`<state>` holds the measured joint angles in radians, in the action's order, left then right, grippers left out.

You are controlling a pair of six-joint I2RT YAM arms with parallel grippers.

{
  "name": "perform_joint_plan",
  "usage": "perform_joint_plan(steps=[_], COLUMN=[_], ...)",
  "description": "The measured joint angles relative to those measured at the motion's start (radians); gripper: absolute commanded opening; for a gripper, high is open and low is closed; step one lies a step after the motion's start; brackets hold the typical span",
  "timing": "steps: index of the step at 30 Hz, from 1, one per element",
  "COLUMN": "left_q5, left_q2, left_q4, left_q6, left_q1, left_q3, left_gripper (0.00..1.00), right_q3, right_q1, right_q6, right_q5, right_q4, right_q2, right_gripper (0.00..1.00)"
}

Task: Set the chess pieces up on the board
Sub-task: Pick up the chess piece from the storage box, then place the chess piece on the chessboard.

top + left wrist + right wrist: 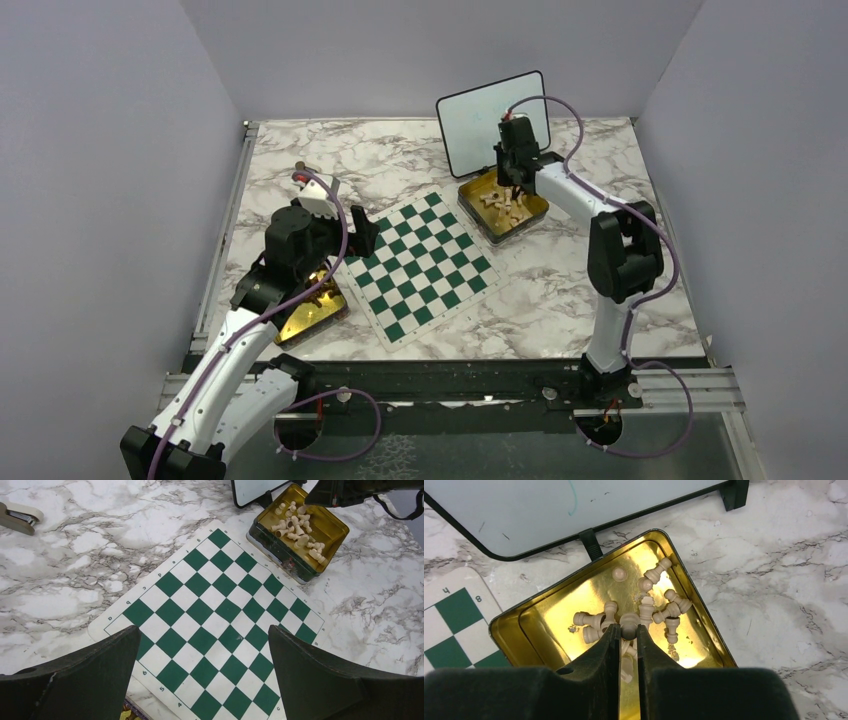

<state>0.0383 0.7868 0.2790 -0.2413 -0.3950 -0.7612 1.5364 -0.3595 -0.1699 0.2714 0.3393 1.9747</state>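
- The board [420, 265] lies flat on the table [560, 290] at the centre of the top view, turned so one corner points to the top of the frame.
- The pale pieces [295, 527] lie jumbled in an open gold tin [549, 605], just off the board's upper right edge, in front of a whiteboard [549, 510].
- The right claw [628, 627] reaches down into that tin, its fingers drawn almost together and pinching one piece [629, 619] at their tips.
- The left claw [204, 635] hangs above the board's left side, fingers spread wide, holding nothing.
- A second gold tin [312, 315] sits at the lower left of the top view, partly under the left arm.
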Motion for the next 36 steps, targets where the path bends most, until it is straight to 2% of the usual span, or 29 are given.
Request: perform_joint_plan(steps=[15,24,28,36], left_q5=[-0.006,-0.049,-0.065,-0.085], left_q2=[0.000,-0.005,-0.007,-0.012], left_q4=[0.000,0.003,0.008,0.019], left_q6=[0.004,0.007,0.008,0.015], left_q1=[0.000,0.000,0.000,0.000], left_q3=[0.000,0.000,0.000,0.000], left_gripper=[0.99,0.99,0.99,0.99], right_q3=[0.041,0.112,0.175,0.311], right_q1=[-0.015,-0.129,-0.201,-0.315], right_q6=[-0.040,-0.065,-0.066,-0.065], right_q5=[-0.101,-0.129,-0.128,-0.108], right_q4=[0.090,0.128,0.130,0.179], right_q2=[-0.110,-0.107,-0.072,0.095], right_gripper=[0.10,0.10,0.10,0.10])
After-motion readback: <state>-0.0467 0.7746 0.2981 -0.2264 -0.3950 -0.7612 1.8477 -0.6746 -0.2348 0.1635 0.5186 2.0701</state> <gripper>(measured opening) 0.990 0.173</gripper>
